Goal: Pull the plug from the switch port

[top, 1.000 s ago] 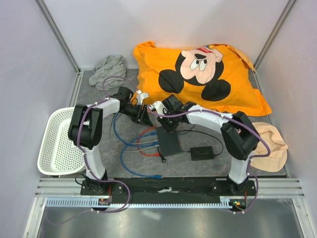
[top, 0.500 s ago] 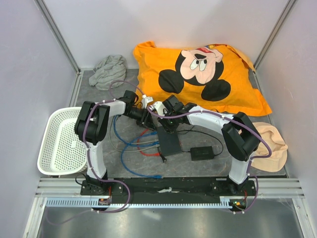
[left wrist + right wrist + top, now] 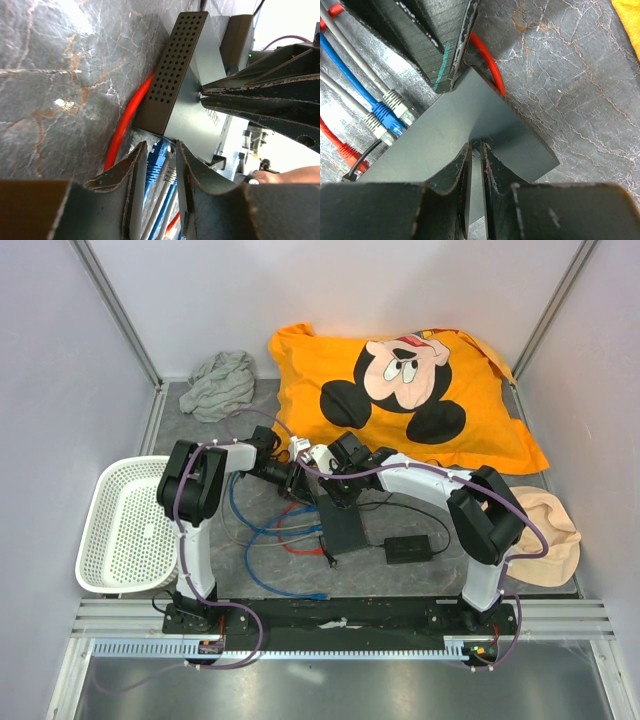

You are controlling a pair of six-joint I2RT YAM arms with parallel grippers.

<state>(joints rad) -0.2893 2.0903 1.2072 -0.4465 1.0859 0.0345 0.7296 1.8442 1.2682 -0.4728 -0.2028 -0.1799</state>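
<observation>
The switch [image 3: 342, 526] is a flat black box on the table, with blue, grey and red cables plugged into its left edge. My left gripper [image 3: 161, 147] is open, and its fingers straddle the blue plug [image 3: 156, 162] and a grey plug [image 3: 172, 176] right at the switch [image 3: 192, 110]. From above, the left gripper [image 3: 300, 483] sits at the switch's far left corner. My right gripper [image 3: 476, 146] is shut, with its tips pressed on the top of the switch [image 3: 445, 125]. The blue plug [image 3: 387, 112] sits in its port beside a grey plug, at the end of the row.
A black power brick [image 3: 408, 548] lies right of the switch. A white basket [image 3: 125, 530] stands at the left. An orange Mickey pillow [image 3: 400, 390], a grey cloth [image 3: 218, 383] and a peach cloth [image 3: 550, 535] lie around. Loose cables [image 3: 265, 535] trail left of the switch.
My left gripper has moved right, up to the switch's plugged edge, and now straddles the plugs. The right gripper has stayed on the switch.
</observation>
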